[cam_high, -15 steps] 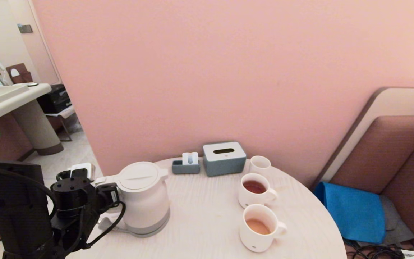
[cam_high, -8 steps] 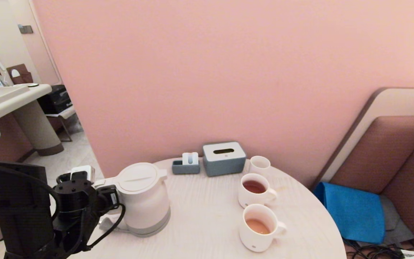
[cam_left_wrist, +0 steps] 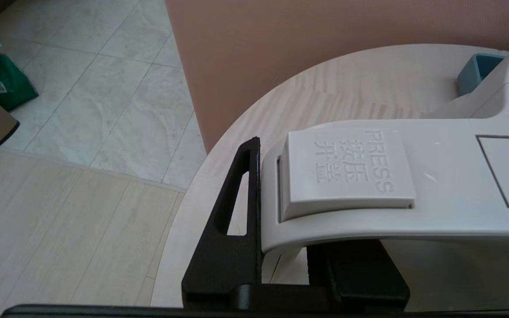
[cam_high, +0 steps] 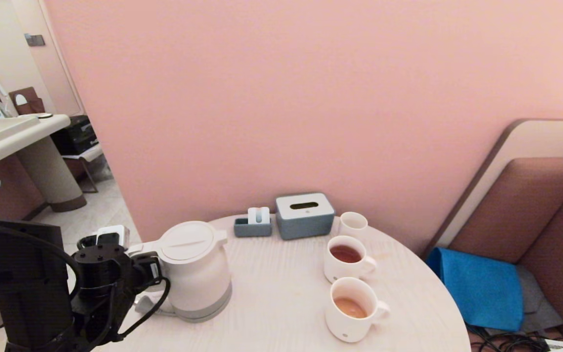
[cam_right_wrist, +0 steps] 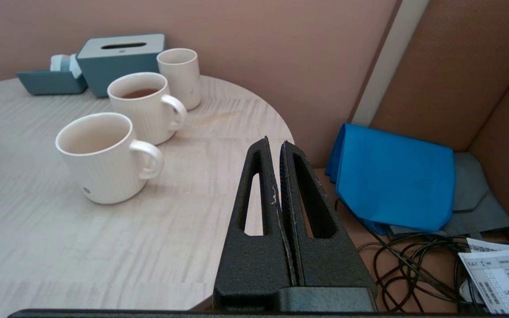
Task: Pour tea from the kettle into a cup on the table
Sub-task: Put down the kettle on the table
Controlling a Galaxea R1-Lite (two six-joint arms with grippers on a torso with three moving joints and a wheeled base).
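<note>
White plastic makes up the kettle (cam_high: 194, 269), which stands upright at the near left side of the round table (cam_high: 271, 288). Its loop handle (cam_left_wrist: 369, 185) sticks out to the left. The left gripper (cam_high: 147, 274) is right there at the table's left edge, with its black fingers (cam_left_wrist: 232, 229) clamped on that handle, one on each side.

Going right, a small grey tray (cam_high: 252, 226) and a grey tissue box (cam_high: 305, 215) sit at the far side of the table, by the pink wall. Next to the box stands a small plain white cup (cam_high: 353, 225). A bit nearer is a mug with dark red-brown tea (cam_high: 347, 259). Nearest of all is the cup (cam_high: 355, 309) with pale orange tea (cam_high: 350, 308) in it. It is well apart from the kettle, off to the right.

The right gripper (cam_right_wrist: 279, 176) hangs off the near right edge of the table, with its two fingers pressed together and nothing between them. A blue cloth (cam_high: 482, 286) lies on the seat at the far right.

Since a second ago, the kettle and the left gripper have stayed almost where they were. The cups have not moved.
</note>
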